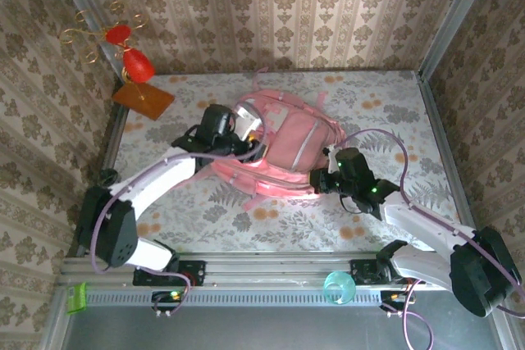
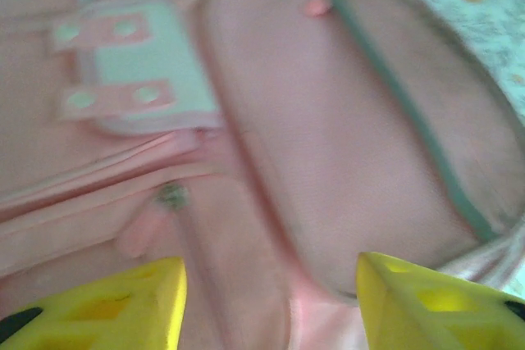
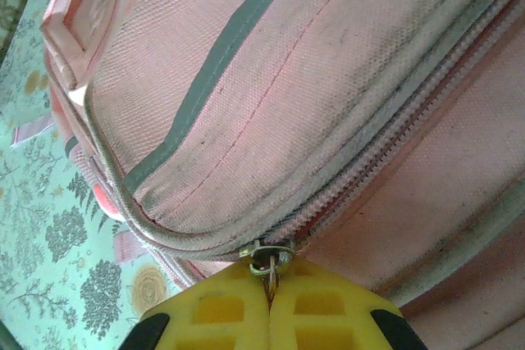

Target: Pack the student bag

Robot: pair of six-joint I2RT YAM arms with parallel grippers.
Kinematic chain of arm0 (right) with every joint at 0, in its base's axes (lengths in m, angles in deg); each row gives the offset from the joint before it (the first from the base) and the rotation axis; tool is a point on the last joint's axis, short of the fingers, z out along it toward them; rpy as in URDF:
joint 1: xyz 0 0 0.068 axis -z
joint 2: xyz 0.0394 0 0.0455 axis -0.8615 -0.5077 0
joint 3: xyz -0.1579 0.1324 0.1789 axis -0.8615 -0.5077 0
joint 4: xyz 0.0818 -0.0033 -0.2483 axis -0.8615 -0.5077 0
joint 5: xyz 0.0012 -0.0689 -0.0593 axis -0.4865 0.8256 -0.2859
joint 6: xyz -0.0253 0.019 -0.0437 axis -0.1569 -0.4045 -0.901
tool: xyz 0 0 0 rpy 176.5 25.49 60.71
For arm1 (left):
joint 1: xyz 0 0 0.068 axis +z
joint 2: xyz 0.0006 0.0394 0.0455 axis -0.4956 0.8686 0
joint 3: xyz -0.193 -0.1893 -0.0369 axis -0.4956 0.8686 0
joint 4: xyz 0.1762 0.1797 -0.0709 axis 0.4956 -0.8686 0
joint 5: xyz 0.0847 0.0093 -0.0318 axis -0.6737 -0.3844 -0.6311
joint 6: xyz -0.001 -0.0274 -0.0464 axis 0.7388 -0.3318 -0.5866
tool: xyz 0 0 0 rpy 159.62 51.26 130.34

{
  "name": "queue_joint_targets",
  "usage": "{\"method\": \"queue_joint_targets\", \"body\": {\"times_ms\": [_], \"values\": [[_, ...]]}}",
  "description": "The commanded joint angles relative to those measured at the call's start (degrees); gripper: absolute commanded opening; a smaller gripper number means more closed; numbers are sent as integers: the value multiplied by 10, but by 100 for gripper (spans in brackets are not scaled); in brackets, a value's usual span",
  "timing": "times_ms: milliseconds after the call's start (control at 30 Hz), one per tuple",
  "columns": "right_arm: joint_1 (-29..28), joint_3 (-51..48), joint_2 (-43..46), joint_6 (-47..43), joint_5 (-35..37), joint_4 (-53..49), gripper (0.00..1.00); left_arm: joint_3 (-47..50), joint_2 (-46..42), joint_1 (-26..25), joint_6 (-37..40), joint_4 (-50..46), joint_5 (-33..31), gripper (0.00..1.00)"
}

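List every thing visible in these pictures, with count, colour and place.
student bag: one, pink, middle of table
zipper pull: one, silver, between the right fingers
table: one, floral pattern, under the bag
ornament: one, red with gold wire, far left corner
board: one, brown, beside the ornament
cup: one, teal, near rail
block: one, green, near rail, left end
left fingers: two, yellow, open above the bag
right fingers: two, yellow, shut on the zipper pull
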Motion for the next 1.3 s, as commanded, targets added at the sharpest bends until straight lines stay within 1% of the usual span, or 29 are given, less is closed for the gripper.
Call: {"method": "queue_joint_targets", "body": {"times_ms": [0,100,200,333,400,533,667,733,767,833,867,933,1033,1133,1267], "values": [[-5,37,15,-21,-32,-7,0,42,-11,-61,161,67,-3,64],[-5,41,14,-18,-38,-5,0,40,2,-102,244,67,-4,65],[-5,44,10,-15,-45,-3,0,24,21,-132,306,57,-16,65],[-5,44,7,-10,-53,6,0,-11,59,-155,339,52,-47,64],[-5,44,7,-7,-57,9,0,-28,78,-163,352,40,-52,61],[-6,42,9,-1,-67,16,0,-44,109,-173,362,50,-68,52],[-6,39,13,-1,-63,9,0,-70,136,-180,374,35,-72,34],[-6,38,19,-6,-41,-13,0,-71,138,-180,383,25,-73,22],[-6,40,21,-8,-25,-30,0,-67,136,-180,387,23,-74,17],[-6,39,24,-9,21,-62,0,-57,130,-178,394,24,-73,5],[-7,38,25,-7,42,-74,0,-54,127,-177,396,22,-69,1],[-7,38,26,-7,94,-99,0,-50,119,-174,399,15,-60,0],[-6,33,29,-10,143,-107,0,-38,106,-167,403,15,-34,0],[-6,37,27,-21,183,-119,0,-16,85,-153,417,17,-1,0],[3,48,20,-41,216,-141,0,25,51,-136,449,24,19,0]]}}
